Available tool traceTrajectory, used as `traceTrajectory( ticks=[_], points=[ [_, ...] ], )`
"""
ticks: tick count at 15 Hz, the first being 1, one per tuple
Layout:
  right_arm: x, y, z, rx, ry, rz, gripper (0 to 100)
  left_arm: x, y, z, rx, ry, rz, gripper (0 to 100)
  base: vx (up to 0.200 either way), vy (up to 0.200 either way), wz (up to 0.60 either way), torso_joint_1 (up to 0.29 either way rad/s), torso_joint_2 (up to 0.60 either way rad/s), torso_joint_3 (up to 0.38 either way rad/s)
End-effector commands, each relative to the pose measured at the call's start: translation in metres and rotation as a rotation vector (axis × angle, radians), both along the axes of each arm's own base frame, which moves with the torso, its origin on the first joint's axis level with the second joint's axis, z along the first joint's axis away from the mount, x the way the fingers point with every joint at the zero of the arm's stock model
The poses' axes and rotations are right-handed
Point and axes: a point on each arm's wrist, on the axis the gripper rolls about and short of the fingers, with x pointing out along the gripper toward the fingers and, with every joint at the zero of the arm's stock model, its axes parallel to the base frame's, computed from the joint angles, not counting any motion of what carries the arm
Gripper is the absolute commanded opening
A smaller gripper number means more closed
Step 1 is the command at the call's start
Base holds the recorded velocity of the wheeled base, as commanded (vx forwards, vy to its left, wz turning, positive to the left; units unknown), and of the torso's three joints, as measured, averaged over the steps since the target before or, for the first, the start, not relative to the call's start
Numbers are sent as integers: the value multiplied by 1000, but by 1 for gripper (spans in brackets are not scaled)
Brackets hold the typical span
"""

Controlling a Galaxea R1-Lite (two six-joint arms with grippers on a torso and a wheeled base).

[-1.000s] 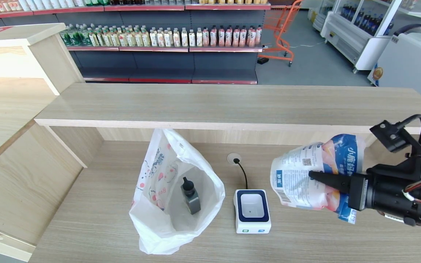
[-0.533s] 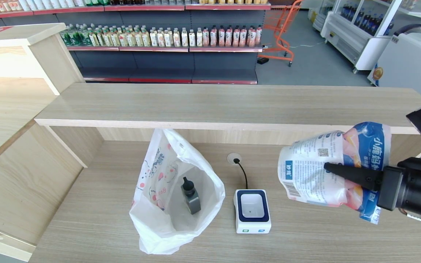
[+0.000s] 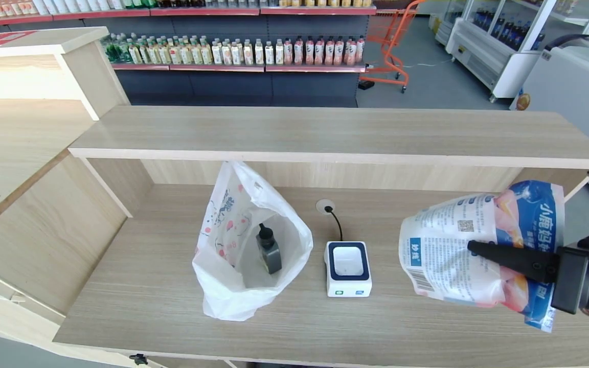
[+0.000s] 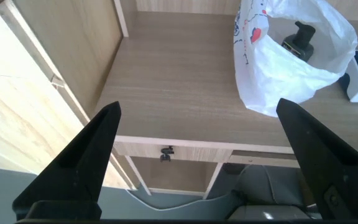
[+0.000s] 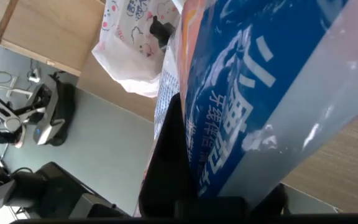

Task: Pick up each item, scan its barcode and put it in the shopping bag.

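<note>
Two end effectors: the left end effector [image 4: 199, 107] and the right end effector [image 3: 473, 248]. One printed packet [image 3: 448, 255], clamped in the right one. One barcode scanner [image 3: 348, 268] on the one tabletop [image 3: 146, 317], left of that end effector. One shopping bag [image 3: 223, 296] farther left, holding one dark bottle [image 3: 270, 255].

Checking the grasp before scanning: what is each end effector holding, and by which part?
Right end effector holds the pouch, pinched across its middle. Left end effector is open and empty.
</note>
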Motion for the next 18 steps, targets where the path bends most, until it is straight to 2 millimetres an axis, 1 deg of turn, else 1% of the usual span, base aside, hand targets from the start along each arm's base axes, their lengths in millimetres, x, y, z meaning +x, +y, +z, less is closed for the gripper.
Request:
traceTrajectory(
  ticks=[1, 6, 10, 12, 14, 15, 16, 17, 18],
  points=[
    [-5, -2, 2, 8, -14, 0, 0, 0, 0, 0, -2, 0, 0, 100, 0, 200, 0, 2, -2, -7],
    [-14, -7, 0, -4, 36, -3, 0, 0, 0, 0, -2, 0, 0, 100, 0, 200, 0, 10, 2, -1],
    [-5, -2, -6, -19, 77, 5, 0, 0, 0, 0, -5, 0, 0, 100, 0, 0, 0, 0, 0, 0],
    [18, 14, -6, -30, 126, 26, 0, 0, 0, 0, -3, 0, 0, 100, 0, 0, 0, 0, 0, 0],
    [32, 39, -8, -30, 177, 91, 0, 0, 0, 0, -5, 0, 0, 100, 0, 0, 0, 0, 0, 0],
    [50, 48, -13, -31, 211, 76, 0, 0, 0, 0, -5, 0, 0, 100, 0, 0, 0, 0, 0, 0],
    [56, 53, -16, -29, 221, 76, 0, 0, 0, 0, -5, 0, 0, 100, 0, 0, 0, 0, 0, 0],
    [62, 63, -21, -24, 213, 105, 0, 0, 0, 0, -5, 0, 0, 100, 0, 0, 0, 0, 0, 0],
    [73, 76, -34, -34, 229, 122, 0, 0, 0, 0, -5, 0, 0, 100, 0, 0, 0, 0, 0, 0]
  ],
)
